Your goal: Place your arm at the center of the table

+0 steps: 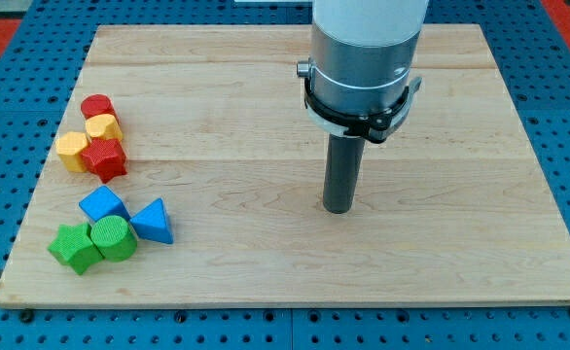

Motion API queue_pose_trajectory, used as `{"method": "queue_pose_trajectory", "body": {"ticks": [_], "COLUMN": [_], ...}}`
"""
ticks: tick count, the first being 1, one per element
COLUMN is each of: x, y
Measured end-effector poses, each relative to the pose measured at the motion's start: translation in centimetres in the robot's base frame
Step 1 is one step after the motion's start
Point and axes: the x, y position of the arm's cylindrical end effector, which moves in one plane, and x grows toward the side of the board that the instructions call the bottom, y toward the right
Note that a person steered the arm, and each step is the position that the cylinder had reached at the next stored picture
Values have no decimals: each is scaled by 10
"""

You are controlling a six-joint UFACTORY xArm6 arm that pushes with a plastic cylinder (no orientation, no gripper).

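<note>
My tip rests mid-board, no fingers fitted; the arm's top is cropped.

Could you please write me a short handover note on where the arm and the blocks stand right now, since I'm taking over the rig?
Arm: no claw; my tip rests on the wooden table, a little to the view's right of centre, touching no block.
Blocks: all at the view's left. Upper cluster: red cylinder, yellow block, another yellow block, red star-shaped block. Lower cluster: blue block, blue triangle, green cylinder, green block.
Done: tip is close to centre.
Left: perhaps a small shift towards the view's left to sit dead centre; no block is in the way.
</note>
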Motion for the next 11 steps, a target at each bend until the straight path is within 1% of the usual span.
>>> {"method": "queue_pose_trajectory", "body": {"ticks": [3, 5, 7, 8, 9, 10, 11], "x": [0, -3, -3, -4, -12, -30, -36], "y": [1, 14, 45, 45, 44, 42, 24]}}
